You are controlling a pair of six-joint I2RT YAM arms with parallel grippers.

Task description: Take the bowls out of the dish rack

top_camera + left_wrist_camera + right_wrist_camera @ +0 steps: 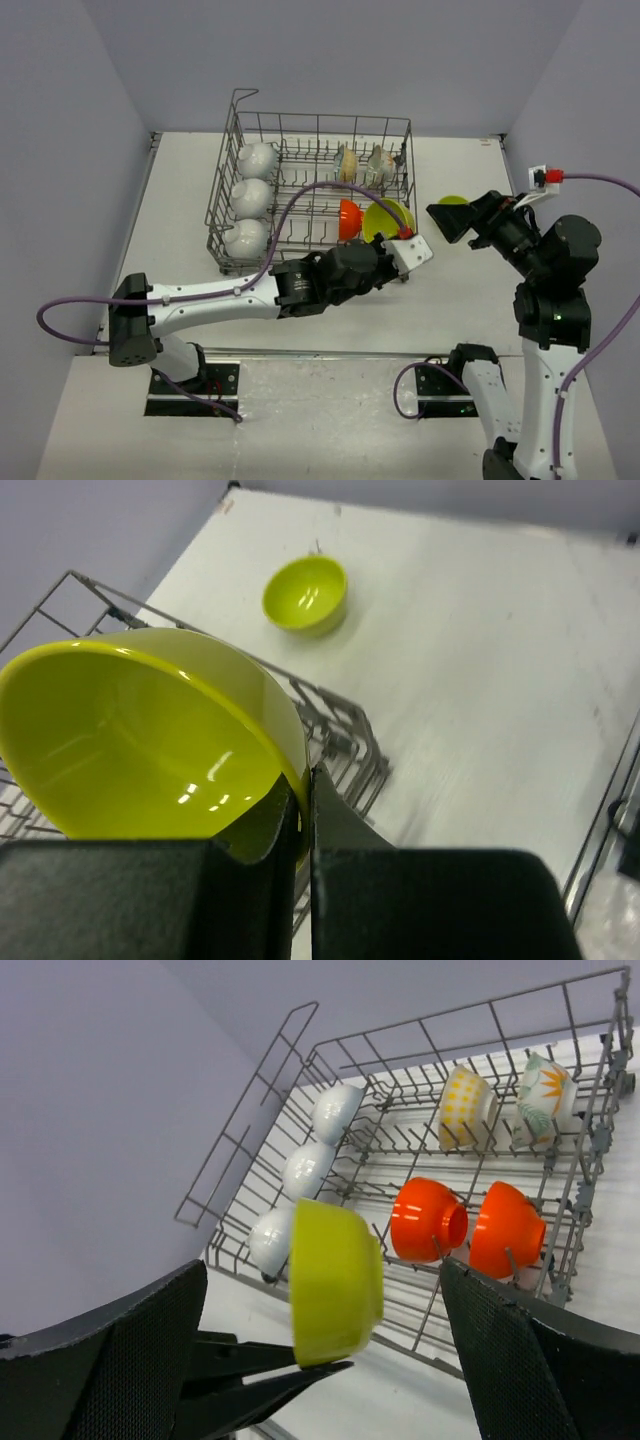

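Note:
My left gripper is shut on the rim of a yellow-green bowl, held tilted above the front right corner of the grey wire dish rack. In the left wrist view the fingers pinch that bowl's rim. My right gripper is open and empty, right of the rack. A second yellow-green bowl sits upright on the table behind it. In the rack are three white bowls, two orange bowls and two floral bowls.
The rack's raised corner loop stands at its far left. Grey walls close the table on the left, back and right. The table's front edge with a metal rail shows in the left wrist view.

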